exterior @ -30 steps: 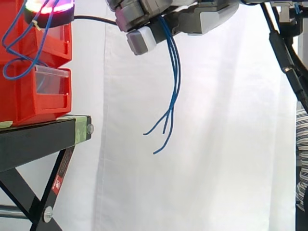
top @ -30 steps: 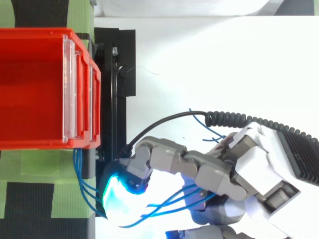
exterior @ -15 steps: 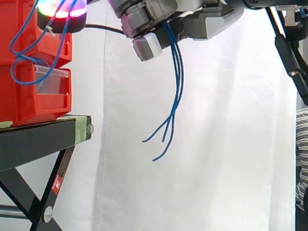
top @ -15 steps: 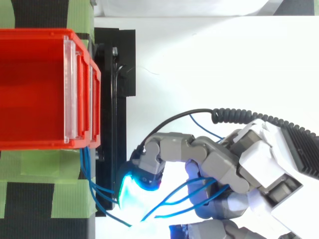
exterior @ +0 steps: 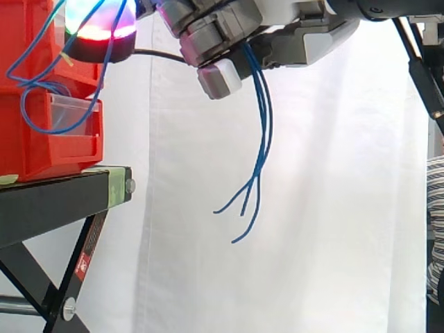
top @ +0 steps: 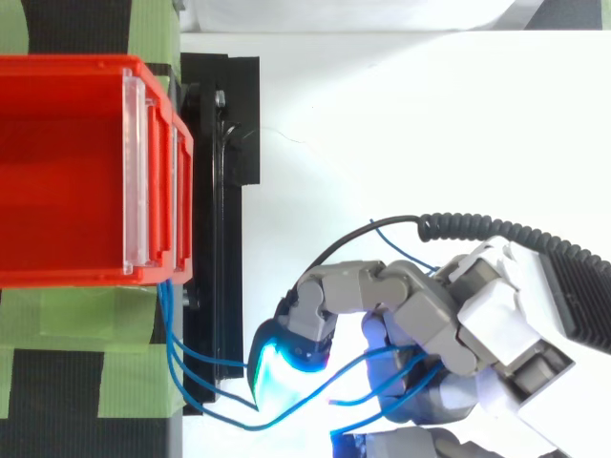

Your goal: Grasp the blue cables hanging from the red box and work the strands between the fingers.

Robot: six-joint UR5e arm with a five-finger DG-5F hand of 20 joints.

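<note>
facing a white curtain [exterior: 333, 208] behind a black stand [exterior: 55, 201] carrying stacked red bins [exterior: 41, 139], with green tape [top: 95, 353] showing along the stand's top. curling the hand [top: 430, 315] round the blue cables [exterior: 265, 139], pinching the strands between bent fingers just off the stand's right edge. looping the cables from the bins' front up over a glowing fingertip pad [exterior: 100, 24], then dangling their loose ends freely against the curtain, well apart from the stand's corner, in open room beneath the hand.

The hand [top: 487, 305] has grey blocky fingers [top: 353, 286], a white-shelled palm and a black ribbed block [top: 578, 296] at 3 o'clock; one pad [top: 277, 367] glows cyan-green.
</note>
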